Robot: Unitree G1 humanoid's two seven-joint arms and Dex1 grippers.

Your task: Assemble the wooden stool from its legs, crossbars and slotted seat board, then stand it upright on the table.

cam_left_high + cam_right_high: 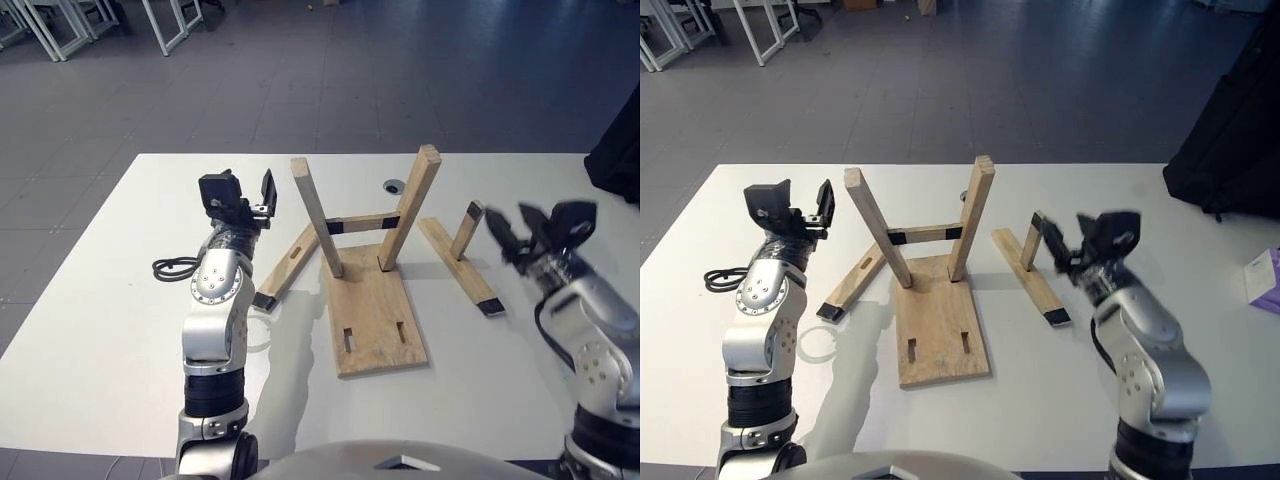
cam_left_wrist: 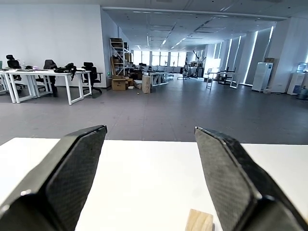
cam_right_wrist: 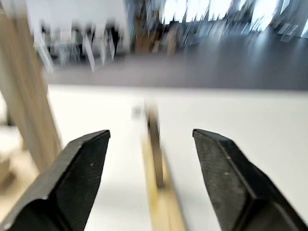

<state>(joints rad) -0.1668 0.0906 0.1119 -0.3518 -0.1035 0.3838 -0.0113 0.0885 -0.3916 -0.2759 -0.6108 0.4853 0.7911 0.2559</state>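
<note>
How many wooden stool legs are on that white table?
4. Two pale wooden legs stand upright in the slotted seat board, joined by a crossbar. A third leg lies flat to the board's left, a fourth leg to its right, carrying a short crossbar sticking up.

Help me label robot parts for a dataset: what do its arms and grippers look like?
The left arm and right arm are rounded silver segments joined by black bands, with small screws on the round joint caps. The left gripper and right gripper are black, each with two wedge-shaped, finely textured fingers.
</note>
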